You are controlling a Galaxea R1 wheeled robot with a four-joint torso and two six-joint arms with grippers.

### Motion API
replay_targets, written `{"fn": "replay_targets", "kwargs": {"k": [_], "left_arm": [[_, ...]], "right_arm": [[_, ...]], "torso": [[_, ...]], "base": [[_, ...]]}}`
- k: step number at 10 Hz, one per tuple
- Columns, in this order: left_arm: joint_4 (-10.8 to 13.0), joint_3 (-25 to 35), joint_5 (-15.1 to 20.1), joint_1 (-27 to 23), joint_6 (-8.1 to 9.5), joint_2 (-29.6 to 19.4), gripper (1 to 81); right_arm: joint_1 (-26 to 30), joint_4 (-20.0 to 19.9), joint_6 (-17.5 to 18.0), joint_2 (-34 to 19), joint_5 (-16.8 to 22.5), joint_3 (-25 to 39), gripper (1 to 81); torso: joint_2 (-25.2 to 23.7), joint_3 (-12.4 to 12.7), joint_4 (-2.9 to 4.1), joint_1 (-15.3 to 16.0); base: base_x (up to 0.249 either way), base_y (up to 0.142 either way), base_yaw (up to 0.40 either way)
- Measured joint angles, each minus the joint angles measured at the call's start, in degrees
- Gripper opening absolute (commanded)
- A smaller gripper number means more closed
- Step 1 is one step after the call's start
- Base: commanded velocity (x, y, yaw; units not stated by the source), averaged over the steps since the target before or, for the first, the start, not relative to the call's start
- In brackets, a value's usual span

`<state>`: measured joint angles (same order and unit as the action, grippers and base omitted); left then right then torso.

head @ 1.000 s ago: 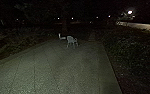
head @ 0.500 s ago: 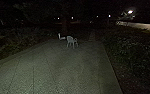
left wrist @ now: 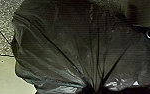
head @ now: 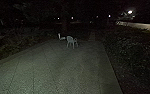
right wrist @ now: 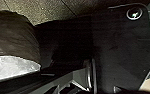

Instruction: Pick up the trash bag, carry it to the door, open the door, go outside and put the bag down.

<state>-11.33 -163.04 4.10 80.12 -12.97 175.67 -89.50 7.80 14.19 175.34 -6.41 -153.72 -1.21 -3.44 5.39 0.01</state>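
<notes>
The dark trash bag (left wrist: 66,45) spreads wide in the left wrist view, its plastic creased and slightly shiny. Its folds run together tightly at my left gripper (left wrist: 91,90), which is shut on the gathered neck. Paving shows beyond the bag's edge. In the right wrist view the bag's rounded side (right wrist: 13,35) shows beside the robot's dark plate, with a bright patch below it. How the right gripper stands cannot be made out.
Outdoors at night, a paved path (head: 63,67) stretches ahead. A white chair (head: 71,41) stands near its far end, with another pale object (head: 61,37) beside it. Dark planting (head: 133,55) borders the right edge, and more (head: 11,42) the left.
</notes>
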Motion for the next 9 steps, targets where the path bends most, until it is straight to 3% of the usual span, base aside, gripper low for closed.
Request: {"fn": "replay_targets", "kwargs": {"k": [2, 4, 7, 8, 9], "left_arm": [[-0.02, 2.04, 0.06, -0.49, 0.27, -1.07, 1.0], [-0.5, 6.28, 0.17, -1.89, 0.73, -3.5, 1.0], [-4.38, 14.41, 1.08, -5.39, 0.82, -9.65, 1.0], [-6.78, 16.53, 2.46, -7.49, 0.82, -11.72, 1.0], [-9.05, 17.88, 3.34, -10.14, 0.84, -13.4, 1.0]], "right_arm": [[0.17, 0.0, 0.0, -0.11, -0.22, 0.0, 81.1], [0.48, -0.04, 0.16, -0.39, -0.2, 0.0, 81.1], [0.76, -0.01, -0.02, -0.44, -0.61, 0.0, 81.1], [0.61, -0.01, 0.02, -0.45, -0.59, 0.02, 81.1], [0.61, 0.02, -0.05, -0.63, -0.52, 0.11, 81.1]], "torso": [[-0.02, -1.44, 0.0, -0.03], [-0.02, -5.14, 0.0, -0.06], [0.02, -7.15, 0.11, 0.0], [0.04, -7.26, 0.74, 0.02], [0.04, -7.28, 2.27, 0.02]], "base": [[0.0, 0.0, 0.0], [0.0, 0.0, 0.0], [0.0, 0.0, 0.0], [0.0, 0.0, 0.0], [0.0, 0.0, 0.0]]}}
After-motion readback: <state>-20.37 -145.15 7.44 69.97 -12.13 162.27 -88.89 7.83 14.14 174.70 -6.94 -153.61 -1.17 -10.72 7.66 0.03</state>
